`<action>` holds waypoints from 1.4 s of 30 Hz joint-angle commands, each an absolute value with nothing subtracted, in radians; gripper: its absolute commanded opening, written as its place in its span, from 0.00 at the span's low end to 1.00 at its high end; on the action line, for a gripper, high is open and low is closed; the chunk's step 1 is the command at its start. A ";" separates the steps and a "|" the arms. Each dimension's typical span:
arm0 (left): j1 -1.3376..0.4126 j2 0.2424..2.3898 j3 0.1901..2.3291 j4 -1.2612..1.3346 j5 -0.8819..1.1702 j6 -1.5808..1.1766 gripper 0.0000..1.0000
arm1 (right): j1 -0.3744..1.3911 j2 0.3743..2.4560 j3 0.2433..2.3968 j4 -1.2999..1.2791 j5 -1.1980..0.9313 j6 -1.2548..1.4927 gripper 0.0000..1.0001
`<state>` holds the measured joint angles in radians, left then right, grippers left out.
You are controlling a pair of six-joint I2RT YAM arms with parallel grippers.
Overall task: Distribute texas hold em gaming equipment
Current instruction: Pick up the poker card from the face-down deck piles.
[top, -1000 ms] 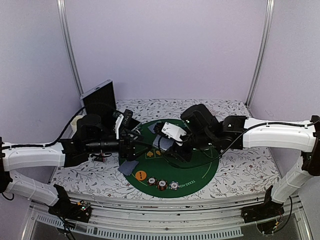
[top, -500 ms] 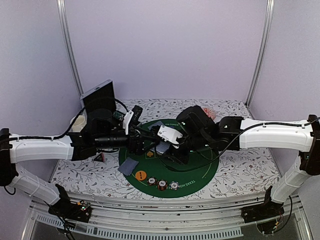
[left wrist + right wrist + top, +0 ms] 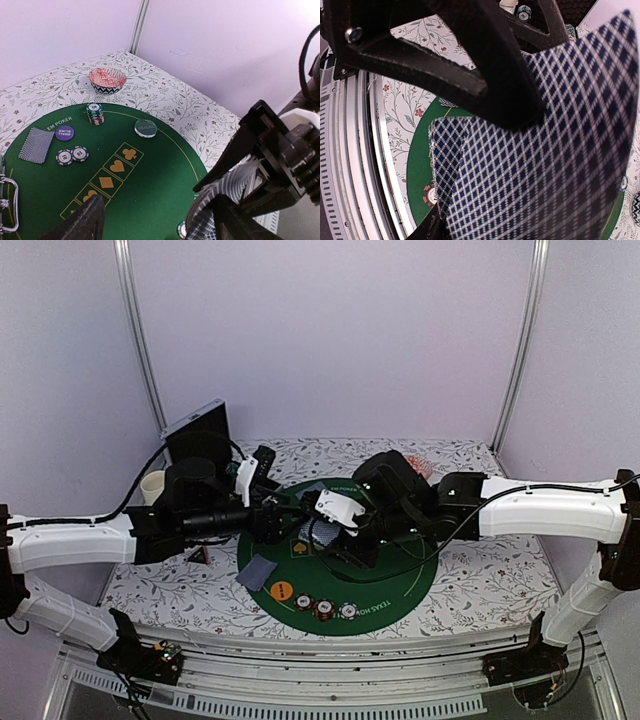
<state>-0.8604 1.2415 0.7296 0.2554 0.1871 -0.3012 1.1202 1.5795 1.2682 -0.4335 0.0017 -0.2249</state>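
My right gripper (image 3: 325, 532) is shut on a fanned deck of blue-checked cards (image 3: 535, 165), held above the round green mat (image 3: 400, 585). The left gripper (image 3: 157, 217) stands open right beside it, and the deck's edge (image 3: 222, 192) lies against its right finger (image 3: 245, 220). One card (image 3: 258, 572) lies on the mat's near left side and another (image 3: 36, 145) at the far side. An orange disc (image 3: 281, 591) and three chips (image 3: 325, 609) sit along the near rim. A chip stack (image 3: 94, 113), a purple disc (image 3: 65, 133), a dealer disc (image 3: 145, 128) and two chips (image 3: 72, 155) sit at the far side.
A pink patterned dish (image 3: 107, 80) stands on the floral cloth beyond the mat. A white mug (image 3: 153, 485) and an upright black case (image 3: 198, 435) stand at the back left, behind my left arm. Both arms meet over the mat's middle.
My left gripper has moved right, up to the deck in the right gripper, and its jaws have narrowed somewhat. The right gripper has shifted slightly left with the cards.
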 commanded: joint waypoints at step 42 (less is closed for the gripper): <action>-0.718 0.972 0.621 0.366 -0.067 -0.641 0.00 | 1.045 1.500 1.152 -0.374 0.064 -0.155 0.43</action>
<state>-0.7536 0.9497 0.6361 0.3119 0.1028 -0.5270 1.0626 1.5372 1.1633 -0.4107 0.0433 -0.1894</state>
